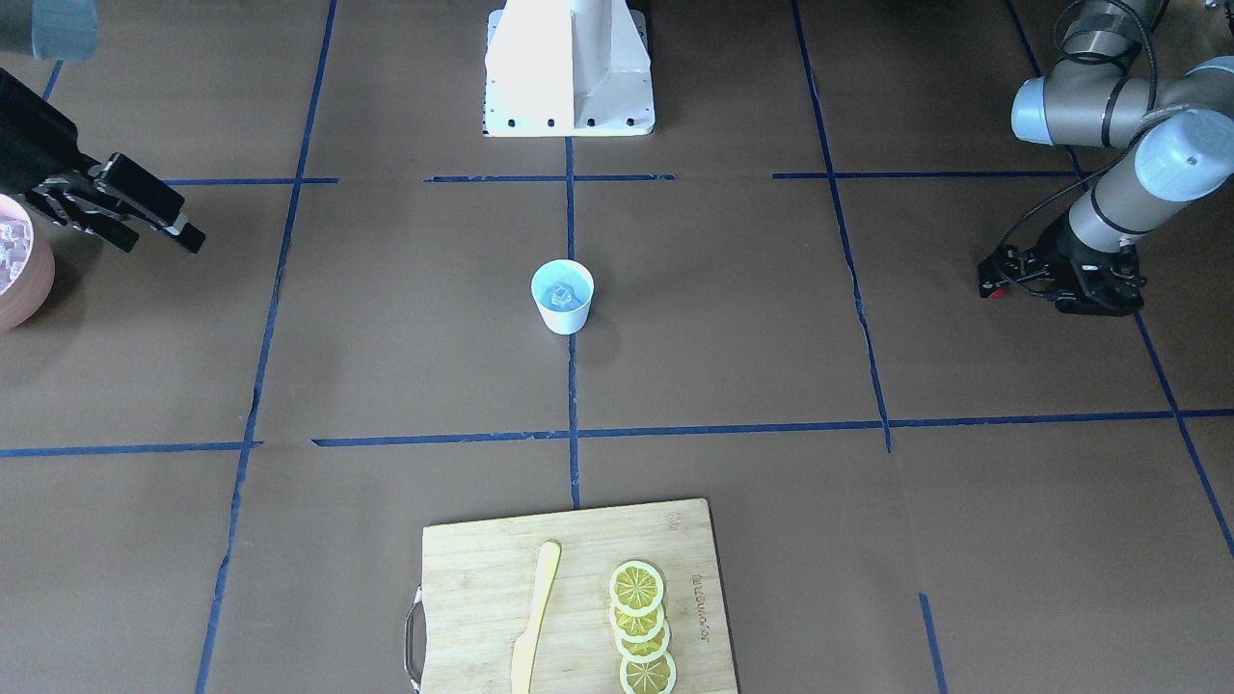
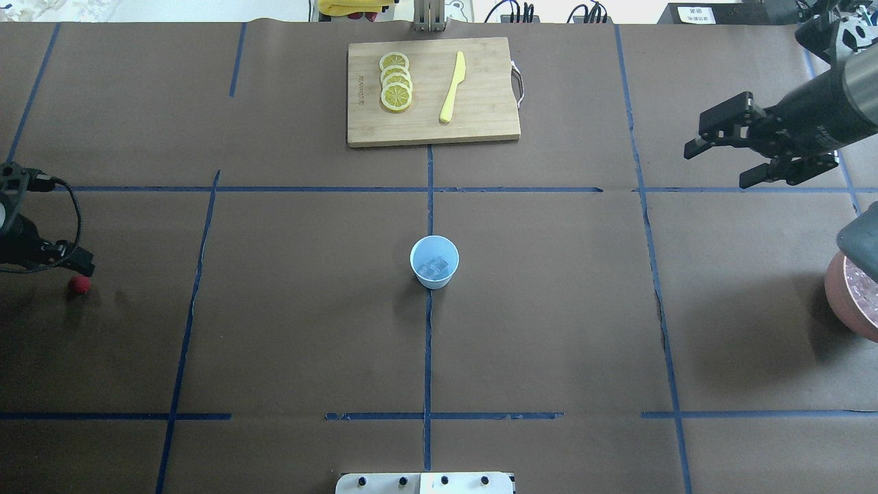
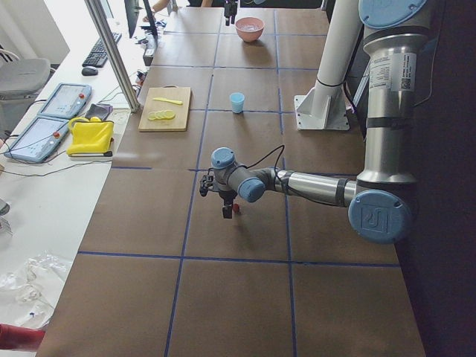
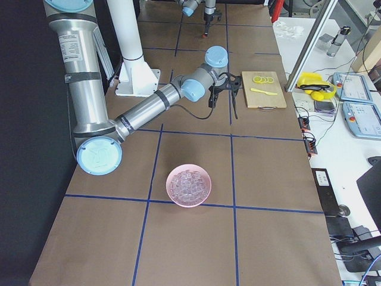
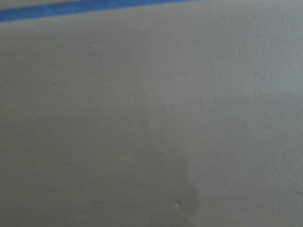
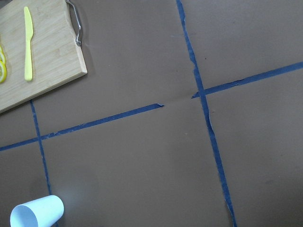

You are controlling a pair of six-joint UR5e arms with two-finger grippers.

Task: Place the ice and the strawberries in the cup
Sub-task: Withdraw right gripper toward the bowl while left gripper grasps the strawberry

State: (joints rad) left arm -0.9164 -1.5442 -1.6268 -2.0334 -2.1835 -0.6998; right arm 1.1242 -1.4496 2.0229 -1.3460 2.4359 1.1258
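Plainly the cup (image 2: 413, 263) stands mouth-up holding ice (image 2: 435, 267); right jaws gape empty, left jaws unreadable.

Two fixed cameras look steeply down on the brown table (image 2: 274, 329) from opposite long sides (one behind the robot, one facing it), both centred on the white cup (image 2: 433, 244), with the bamboo cutting board (image 2: 480, 116) at the operators' edge. Two side cameras look along the table from its ends, sharing board and pink bowl (image 4: 168, 185). The left wrist camera sits blurred, close to the surface; the right wrist camera looks from higher on the board's corner and the cup.
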